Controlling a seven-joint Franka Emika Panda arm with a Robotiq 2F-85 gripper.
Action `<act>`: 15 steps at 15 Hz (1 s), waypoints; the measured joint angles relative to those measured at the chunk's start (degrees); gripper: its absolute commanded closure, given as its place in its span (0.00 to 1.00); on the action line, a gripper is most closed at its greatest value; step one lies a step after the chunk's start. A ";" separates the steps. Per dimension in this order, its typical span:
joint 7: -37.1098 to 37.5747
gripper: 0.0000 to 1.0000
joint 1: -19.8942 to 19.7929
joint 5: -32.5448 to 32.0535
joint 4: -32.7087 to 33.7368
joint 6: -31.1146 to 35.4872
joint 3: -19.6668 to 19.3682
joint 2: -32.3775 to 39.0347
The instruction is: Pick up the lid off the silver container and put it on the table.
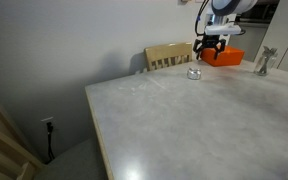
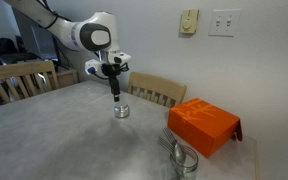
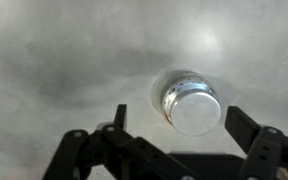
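Wrist view, entry one: gripper (image 3: pixel 176 120), jaws spread wider than the lid (image 3: pixel 196 108), nothing held. We logged the lid seated on the silver container (image 3: pixel 170 88), right of centre in the frame and off-centre between the jaws. Entry two: table (image 3: pixel 44 60), glossy, bare around the pot. In an exterior view the gripper (image 2: pixel 114 95) hung just above the container (image 2: pixel 121 110). Hazards, as we judged them: closing off-centre could shove the light pot across the slick top; closing too low could clamp pot and lid together and lift both; the shiny cap could slip out. Clearances: orange box (image 1: pixel 224 55) stood near the pot toward the upper right of the frame, with the table's far edge and a chair (image 1: pixel 169 55) just behind; broad open tabletop lay toward the lower left.
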 measured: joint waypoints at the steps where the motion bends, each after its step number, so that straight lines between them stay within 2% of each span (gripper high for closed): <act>1: -1.60 0.00 -0.23 0.70 1.18 1.62 0.22 1.13; 5: -13.18 0.00 -2.04 1.72 6.67 6.53 2.08 4.91; 12: -36.65 0.00 -6.46 2.21 11.36 5.25 7.74 7.88; 15: -40.04 0.00 -6.81 2.21 11.81 4.47 8.35 8.01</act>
